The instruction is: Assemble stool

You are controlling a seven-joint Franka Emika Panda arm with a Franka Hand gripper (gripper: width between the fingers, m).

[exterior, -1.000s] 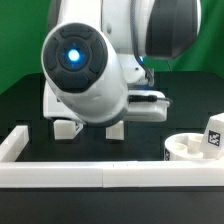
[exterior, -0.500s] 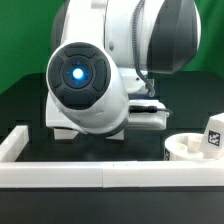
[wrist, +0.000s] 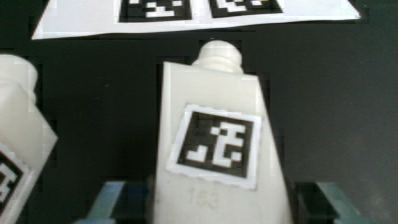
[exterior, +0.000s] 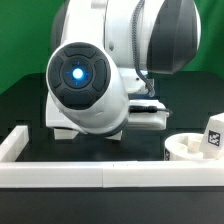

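A white stool leg (wrist: 210, 120) with a black-and-white tag lies flat on the black table, directly under the wrist camera. My gripper (wrist: 219, 205) straddles the leg's near end, one finger (wrist: 111, 200) on each side, shut on the leg. A second leg (wrist: 22, 120) lies beside it. In the exterior view the round seat (exterior: 188, 148) sits at the right, with a tagged leg (exterior: 212, 135) against it. The arm's body (exterior: 90, 80) hides the gripper in that view.
The marker board (wrist: 196, 15) lies just past the tip of the held leg. The long white border rail (exterior: 100, 176) runs along the front of the table, with a corner (exterior: 12, 145) at the exterior view's left.
The arm dropped lower about half a second ago and has stayed still since. It now covers more of the white pieces that still show under it. The jaws have closed onto the leg.
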